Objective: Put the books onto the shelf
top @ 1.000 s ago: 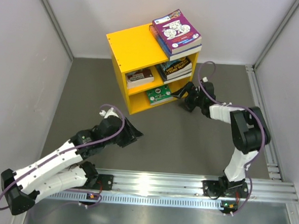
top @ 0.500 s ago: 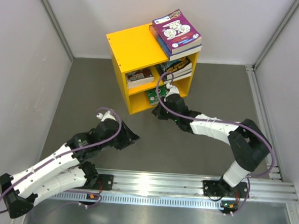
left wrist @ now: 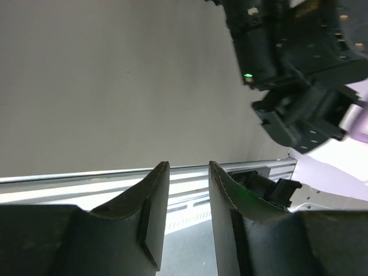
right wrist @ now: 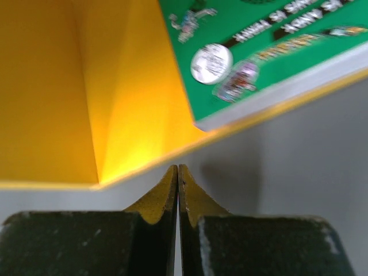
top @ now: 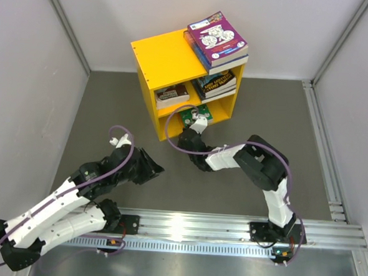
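Your right pincer (right wrist: 177,168) is pressed together and holds nothing. Its tip sits just at the front bottom edge of the yellow shelf (top: 167,62), close to the corner of the green book (right wrist: 270,52). That book lies flat in the bottom part, and its corner reaches the front edge. The words on it are too blurry to read.

Your left pincer (left wrist: 188,165) is spread a little with nothing between its fingers. It hangs over the left near part of the gray table (top: 111,102), well apart from the shelf. The metal rail (top: 197,225) runs along the near edge.

The shelf stands at the far edge, in the middle. A purple book (top: 216,33) lies on a blue book (top: 198,51) at the top's right edge. A dark book (top: 215,85) lies in the upper part; its yellow letters are too small to read.
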You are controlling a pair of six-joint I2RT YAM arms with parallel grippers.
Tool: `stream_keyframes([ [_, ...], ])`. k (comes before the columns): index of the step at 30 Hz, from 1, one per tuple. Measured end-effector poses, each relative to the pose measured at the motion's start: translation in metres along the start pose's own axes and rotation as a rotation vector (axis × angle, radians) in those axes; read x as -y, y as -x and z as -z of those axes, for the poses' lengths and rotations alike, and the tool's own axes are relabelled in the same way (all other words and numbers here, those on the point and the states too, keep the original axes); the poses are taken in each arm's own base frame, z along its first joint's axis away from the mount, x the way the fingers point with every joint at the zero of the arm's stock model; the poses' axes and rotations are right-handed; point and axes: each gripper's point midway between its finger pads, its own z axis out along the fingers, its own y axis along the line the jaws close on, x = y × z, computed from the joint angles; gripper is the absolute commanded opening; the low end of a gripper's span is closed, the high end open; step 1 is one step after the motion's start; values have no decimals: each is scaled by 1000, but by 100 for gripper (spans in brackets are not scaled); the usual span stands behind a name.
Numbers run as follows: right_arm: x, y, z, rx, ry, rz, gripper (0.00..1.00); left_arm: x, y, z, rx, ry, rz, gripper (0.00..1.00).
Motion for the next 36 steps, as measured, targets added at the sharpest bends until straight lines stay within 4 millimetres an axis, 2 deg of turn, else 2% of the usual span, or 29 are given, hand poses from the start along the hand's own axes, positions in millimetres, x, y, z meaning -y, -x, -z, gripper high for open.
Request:
stream_keyframes([
  [3,-12,2,-11,64,-6,-9,0,1,4,7,13,6,0,38],
  [9,-31,30,-23,171,-2,-52,0,-7,6,11,22,42,-4,37],
  [13,-35,46,-31,214,-10,-86,0,-8,6,11,26,42,-1,37],
  [17,-34,49,-46,217,-50,-119,0,-8,7,11,30,44,4,37],
  [25,-40,58,-64,178,-124,-201,0,-10,9,9,44,53,20,36],
  [27,-31,56,-67,149,-154,-237,0,-13,8,7,44,59,22,36],
  [32,26,46,-75,87,-293,-387,0,-17,6,3,39,77,23,36],
  [36,41,53,-73,114,-307,-543,0,-18,5,1,35,89,21,35],
])
